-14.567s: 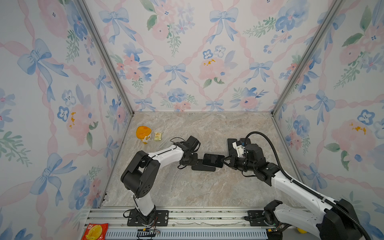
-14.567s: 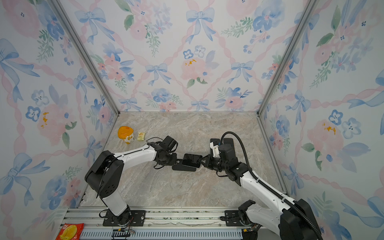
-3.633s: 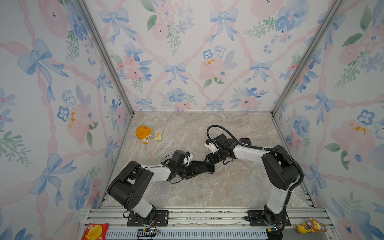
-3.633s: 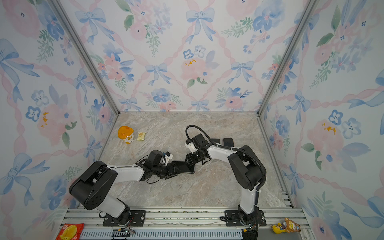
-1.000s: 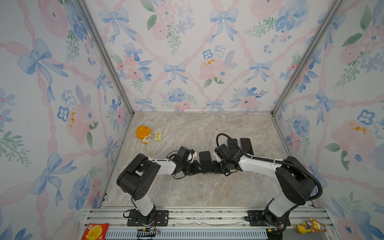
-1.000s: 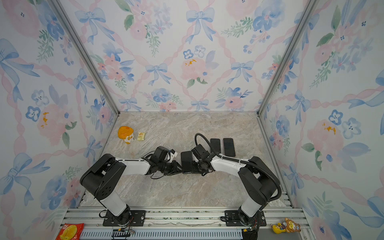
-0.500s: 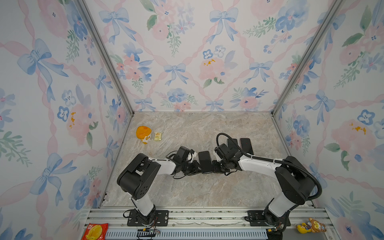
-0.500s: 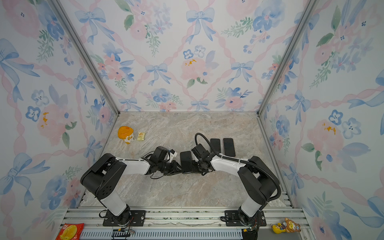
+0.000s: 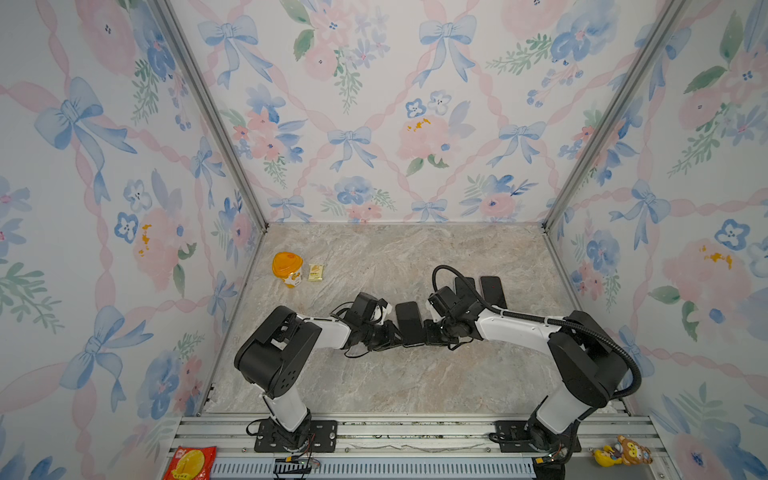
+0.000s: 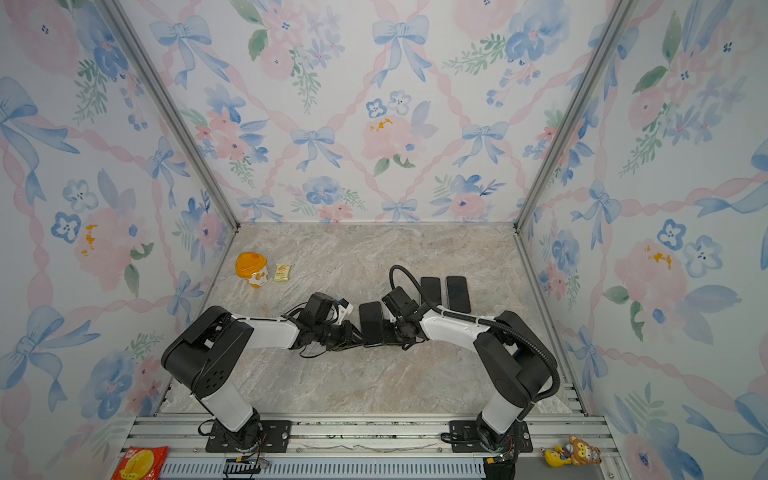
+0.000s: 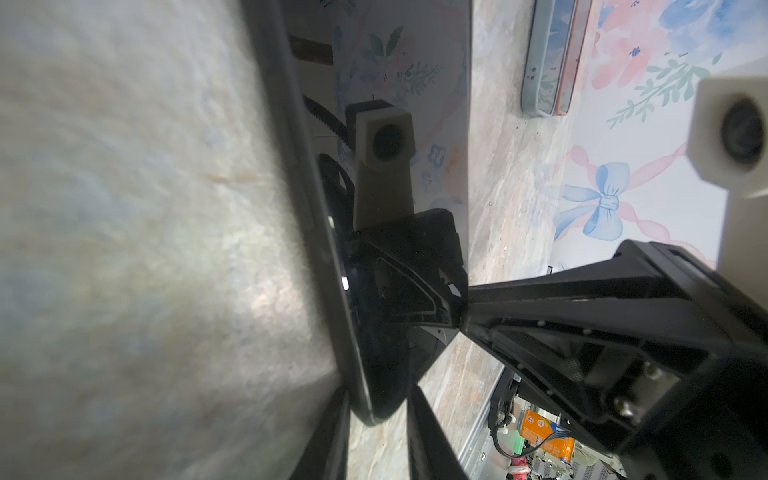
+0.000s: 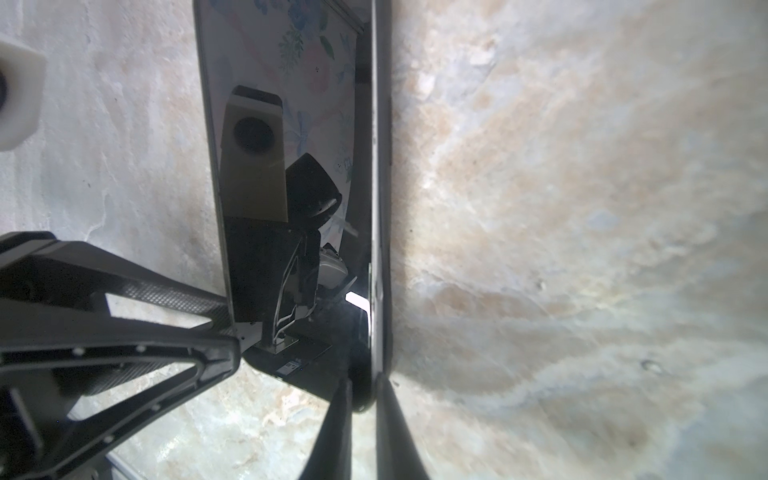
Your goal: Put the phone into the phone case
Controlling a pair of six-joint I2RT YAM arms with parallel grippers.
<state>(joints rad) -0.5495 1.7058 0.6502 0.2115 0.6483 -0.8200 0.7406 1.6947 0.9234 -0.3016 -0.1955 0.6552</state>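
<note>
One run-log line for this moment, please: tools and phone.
left tool: shut on phone | right tool: shut on phone | phone: pinched at both near corners, between the arms

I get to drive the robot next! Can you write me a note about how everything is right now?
Left gripper: jaws shut on the phone, near corner.
Right gripper: jaws shut on its other near corner.
Phone: in the middle, between them; the dark rim along it looks like the phone case.
Done: phone seems in the case.
Left: check every corner is seated (cannot tell), then release.
</note>
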